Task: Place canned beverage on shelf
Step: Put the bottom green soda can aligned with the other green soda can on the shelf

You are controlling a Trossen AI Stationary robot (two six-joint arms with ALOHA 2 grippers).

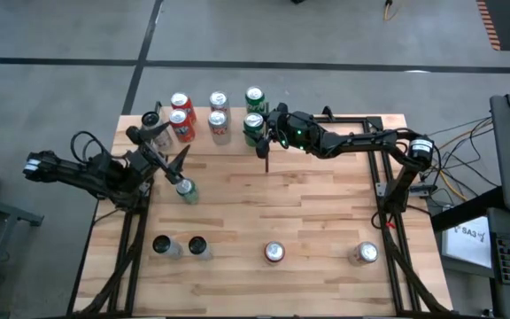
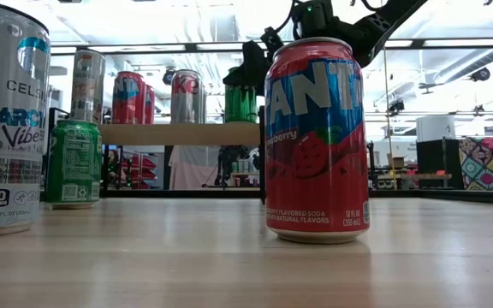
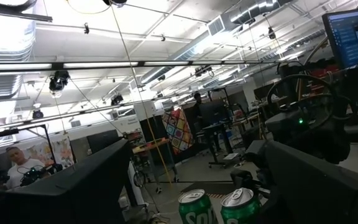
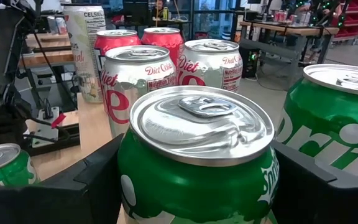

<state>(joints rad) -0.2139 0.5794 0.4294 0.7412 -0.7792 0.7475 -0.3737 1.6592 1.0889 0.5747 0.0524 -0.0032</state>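
From above, the shelf (image 1: 204,133) sits at the table's (image 1: 326,221) far left corner already carrying a cluster of cans – two red, two silver, two green – and the right gripper (image 1: 257,133) reaches across to the nearer green Sprite can (image 1: 252,126) at the cluster's right end, presumably setting it in line with the others. The left gripper (image 1: 177,173) hangs with fingers spread near a small green can (image 1: 185,190) on the table, likely the next to go. From table height, the raised board holds the row of cans, with a red Fanta can (image 2: 317,141) large in front. The left wrist sees two green can tops between its open fingers. The right wrist shows its fingers hugging the Sprite can's sides – whether pressing or just released, I cannot tell.
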